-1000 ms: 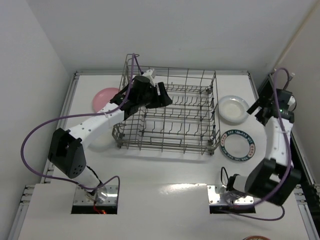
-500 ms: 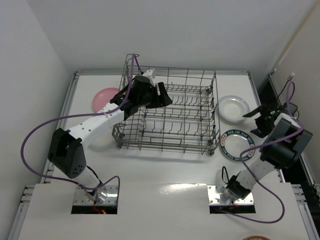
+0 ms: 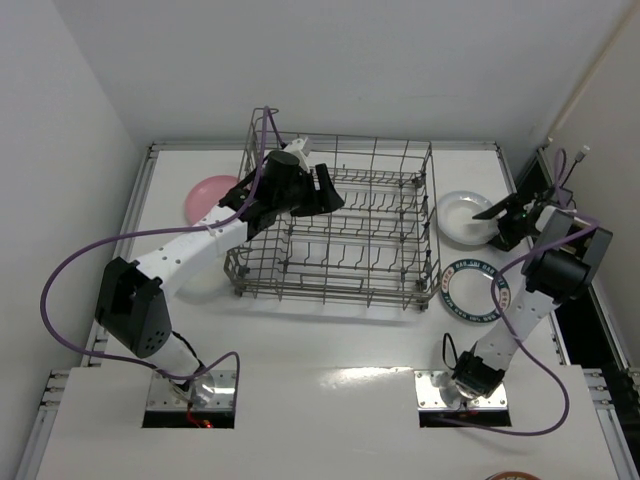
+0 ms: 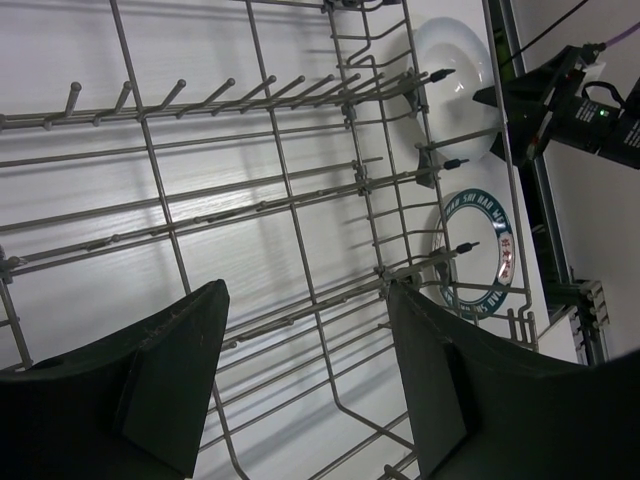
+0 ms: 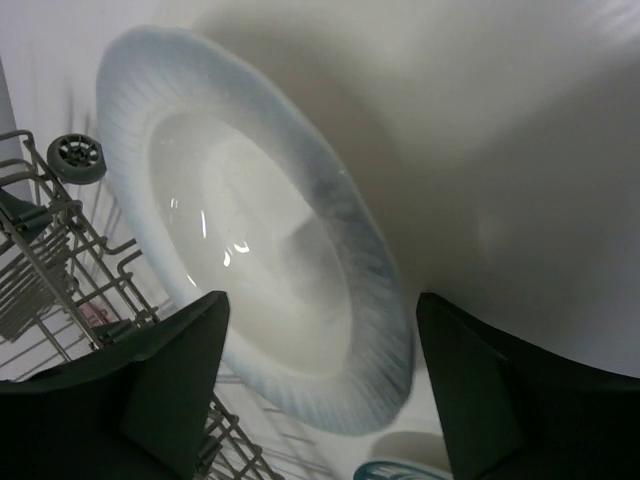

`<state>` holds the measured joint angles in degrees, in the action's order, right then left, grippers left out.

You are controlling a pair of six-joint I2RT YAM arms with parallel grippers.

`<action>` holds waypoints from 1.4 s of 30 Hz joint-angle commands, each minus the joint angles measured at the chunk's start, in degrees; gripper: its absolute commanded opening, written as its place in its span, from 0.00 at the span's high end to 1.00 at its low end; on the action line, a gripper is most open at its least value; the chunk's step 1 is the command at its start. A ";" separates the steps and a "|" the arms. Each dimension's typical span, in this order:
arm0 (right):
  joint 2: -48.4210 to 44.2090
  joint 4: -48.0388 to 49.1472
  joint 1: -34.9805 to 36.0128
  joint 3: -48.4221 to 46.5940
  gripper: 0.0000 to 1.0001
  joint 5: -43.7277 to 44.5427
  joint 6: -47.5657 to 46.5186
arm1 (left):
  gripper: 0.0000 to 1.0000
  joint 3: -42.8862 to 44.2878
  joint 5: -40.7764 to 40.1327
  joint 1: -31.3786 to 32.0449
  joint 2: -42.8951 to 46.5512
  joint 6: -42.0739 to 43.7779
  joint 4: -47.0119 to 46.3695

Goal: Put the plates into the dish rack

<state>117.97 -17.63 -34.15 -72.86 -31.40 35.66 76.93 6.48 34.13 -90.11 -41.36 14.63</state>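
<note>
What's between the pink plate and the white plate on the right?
The dish rack, with the left claw at its left end, as the top external view shows.

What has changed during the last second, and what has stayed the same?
The right pincer swung in from the far right, toward the left, and is now closing at the white plate's right rim, gripping nothing yet. The left pincer stayed open above the rack. The rack, the pink plate and the teal-rimmed plate did not move.
</note>
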 commanded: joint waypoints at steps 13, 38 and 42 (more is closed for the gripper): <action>-22.82 3.40 0.84 10.90 1.00 17.56 5.12 | 0.38 1.30 -0.94 -0.03 2.74 0.85 -0.83; -43.53 -4.87 46.88 -4.66 1.00 70.32 -4.37 | 0.38 1.30 -1.47 -0.03 3.27 0.85 -0.22; -41.68 -9.61 53.21 -5.19 1.00 78.14 -4.99 | 0.38 1.30 -0.86 -0.03 3.27 0.85 -0.22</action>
<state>77.36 -29.41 17.50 -73.97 34.63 31.44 76.93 5.13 34.13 -89.38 -41.01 15.03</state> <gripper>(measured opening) 0.098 0.622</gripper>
